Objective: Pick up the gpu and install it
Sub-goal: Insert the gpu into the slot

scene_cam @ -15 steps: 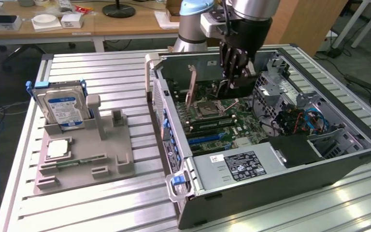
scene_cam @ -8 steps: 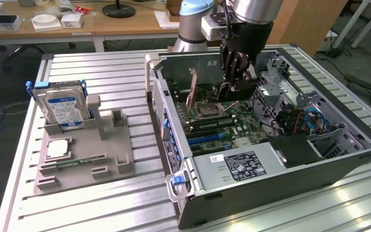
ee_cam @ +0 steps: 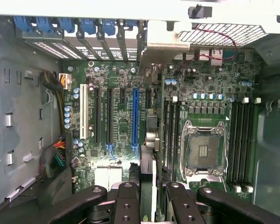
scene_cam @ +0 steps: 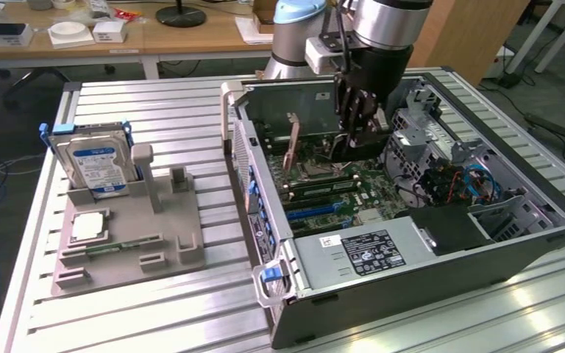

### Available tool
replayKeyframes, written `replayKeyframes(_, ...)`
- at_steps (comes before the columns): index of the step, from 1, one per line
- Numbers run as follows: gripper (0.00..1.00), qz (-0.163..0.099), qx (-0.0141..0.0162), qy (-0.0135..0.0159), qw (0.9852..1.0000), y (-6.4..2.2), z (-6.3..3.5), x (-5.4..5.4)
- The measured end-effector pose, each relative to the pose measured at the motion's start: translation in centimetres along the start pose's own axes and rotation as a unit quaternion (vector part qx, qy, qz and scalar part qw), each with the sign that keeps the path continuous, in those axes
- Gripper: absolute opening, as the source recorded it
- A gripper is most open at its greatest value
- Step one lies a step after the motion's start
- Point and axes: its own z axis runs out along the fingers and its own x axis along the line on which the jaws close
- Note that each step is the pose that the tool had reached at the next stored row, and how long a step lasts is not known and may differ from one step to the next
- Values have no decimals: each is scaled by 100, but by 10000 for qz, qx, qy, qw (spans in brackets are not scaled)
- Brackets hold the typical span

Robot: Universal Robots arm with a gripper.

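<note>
My gripper [scene_cam: 358,138] reaches down into the open computer case [scene_cam: 532,220], above the green motherboard [scene_cam: 361,195]. The gpu [scene_cam: 344,152] hangs below it as a dark flat card. In the wrist view the gpu [ee_cam: 149,158] stands on edge between my two black fingers [ee_cam: 127,200], which are shut on it. Its silvery bracket [ee_cam: 161,46] points at the case's rear slot openings with blue clips [ee_cam: 88,25]. The card runs beside the long blue slot [ee_cam: 135,116], between that slot and the memory slots [ee_cam: 171,130]. Whether its lower edge touches a slot I cannot tell.
On the exterior view's left, a grey holder tray [scene_cam: 165,243] carries an upright silver hard drive [scene_cam: 96,165], a green memory stick [scene_cam: 121,245] and a square chip [scene_cam: 88,226]. Inside the case are the processor socket [ee_cam: 203,149], a power supply [scene_cam: 361,254] and drive cages [scene_cam: 420,140].
</note>
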Motion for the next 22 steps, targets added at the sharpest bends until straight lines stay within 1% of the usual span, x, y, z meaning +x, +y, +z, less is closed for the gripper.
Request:
replayKeyframes(3,27,-40,-3,-1,10000,1,43,1)
replayKeyframes(15,27,-41,-4,-1,10000,10,225,4)
replayKeyframes(21,27,-40,-4,-1,10000,10,229,5)
replayKeyframes(22,27,-39,-4,-2,10000,21,231,5)
